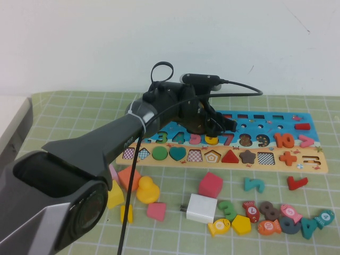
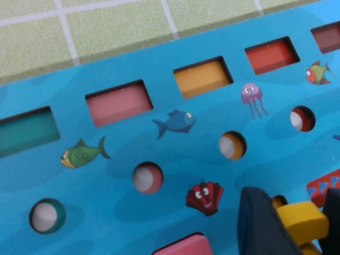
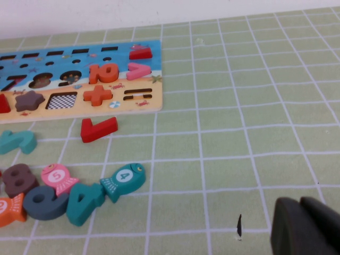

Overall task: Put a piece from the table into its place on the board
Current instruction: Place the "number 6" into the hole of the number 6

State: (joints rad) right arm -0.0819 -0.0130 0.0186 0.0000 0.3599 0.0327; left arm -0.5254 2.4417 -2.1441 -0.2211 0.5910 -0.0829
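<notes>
The board (image 1: 255,125) lies across the back of the green mat, with numerals in its blue band. My left gripper (image 1: 212,130) is low over the blue band, between the pink 5 and the red 7. It is shut on the yellow 6 (image 1: 211,139), which sits at the board surface there. In the left wrist view the yellow 6 (image 2: 300,220) is pinched between the two dark fingers (image 2: 260,223) just above the board (image 2: 106,175). My right gripper (image 3: 303,223) is out of the high view, shut and empty, over bare mat right of the board (image 3: 79,58).
Loose pieces lie in front of the board: a pink cube (image 1: 210,184), a white charger block (image 1: 201,207), a yellow duck (image 1: 147,189), a yellow H piece (image 1: 126,213), a teal numeral (image 1: 254,184), a red check mark (image 1: 296,183) and several fish and numerals (image 1: 281,220).
</notes>
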